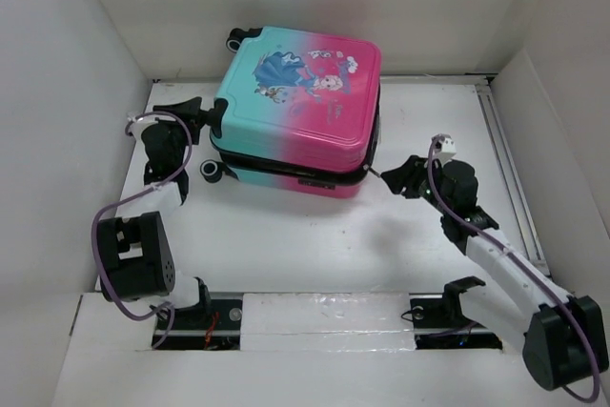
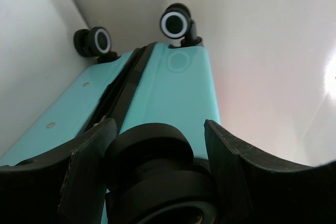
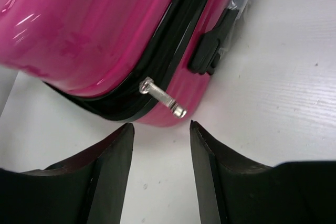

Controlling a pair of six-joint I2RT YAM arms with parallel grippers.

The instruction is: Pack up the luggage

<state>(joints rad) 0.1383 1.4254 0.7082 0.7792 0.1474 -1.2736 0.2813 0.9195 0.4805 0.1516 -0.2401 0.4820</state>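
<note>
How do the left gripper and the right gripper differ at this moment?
The left gripper has a black suitcase wheel between its fingers at the teal end of the luggage. The right gripper holds nothing; it points at the silver zipper pull on the pink end, not touching it. Both have black fingers.

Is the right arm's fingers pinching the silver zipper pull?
No. The zipper pull sticks out from the suitcase just ahead of the open fingers, untouched.
</note>
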